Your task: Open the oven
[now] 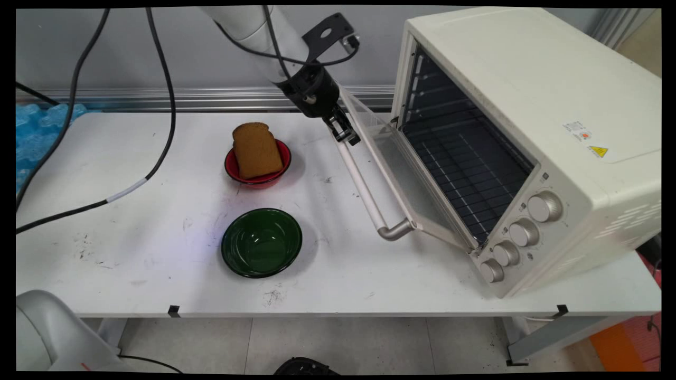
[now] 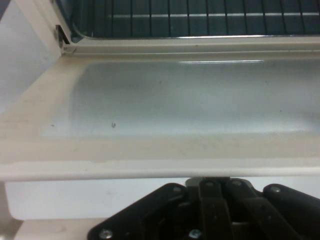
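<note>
Gripper (image 1: 346,134) at the far end of the oven door's handle (image 1: 364,190); whether the fingers are clamped on it, cannot tell; toaster oven (image 1: 528,132) on the table (image 1: 132,253), glass door (image 2: 190,100) lowered open, wire rack (image 1: 465,169) visible inside; bread slice (image 1: 256,150) leaning in red bowl (image 1: 232,169), left of the gripper; green bowl (image 1: 261,243) nearer the table's front edge.

White arm reaching in from upper left, gripper (image 1: 346,134) angled downward

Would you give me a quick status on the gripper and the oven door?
Gripper at the door handle, fingers unclear. Oven door hanging open. Bread in red bowl; green bowl alongside.
</note>
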Controlling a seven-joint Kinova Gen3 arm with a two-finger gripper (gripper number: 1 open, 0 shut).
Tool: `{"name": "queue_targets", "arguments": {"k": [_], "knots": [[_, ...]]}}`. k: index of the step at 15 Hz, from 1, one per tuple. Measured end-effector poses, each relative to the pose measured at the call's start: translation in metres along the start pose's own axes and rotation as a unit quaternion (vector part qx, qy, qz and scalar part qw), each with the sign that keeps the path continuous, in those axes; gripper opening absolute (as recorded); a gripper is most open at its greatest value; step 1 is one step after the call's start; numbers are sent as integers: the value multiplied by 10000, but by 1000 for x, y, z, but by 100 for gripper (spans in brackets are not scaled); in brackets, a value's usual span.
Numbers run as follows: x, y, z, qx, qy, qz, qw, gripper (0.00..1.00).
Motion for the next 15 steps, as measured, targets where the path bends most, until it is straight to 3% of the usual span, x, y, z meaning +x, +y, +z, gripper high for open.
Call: {"name": "queue_targets", "arguments": {"k": [15], "knots": [[-50, 3, 10, 55, 533, -46, 9986, 0]]}}
